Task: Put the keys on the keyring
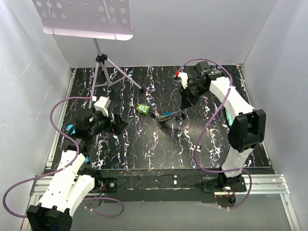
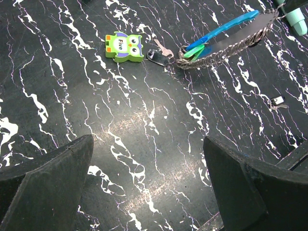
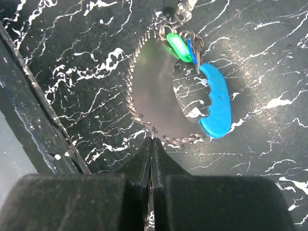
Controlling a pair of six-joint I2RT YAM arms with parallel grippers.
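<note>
The keyring, an oval loop of grey beaded chain, hangs from my right gripper, which is shut on a link at its near end. A bright blue curved clip sits on the loop's right side. Three keys, one green-headed, one blue-headed and one black-headed, hang at the loop's far end. From above, the keyring stretches left of the right gripper. My left gripper stands open over bare table, well short of the keyring; from above the left gripper is at the left.
A green owl charm lies left of the keyring. A teal marker and a small metal bit lie to the right. A tripod stand rises at the back left.
</note>
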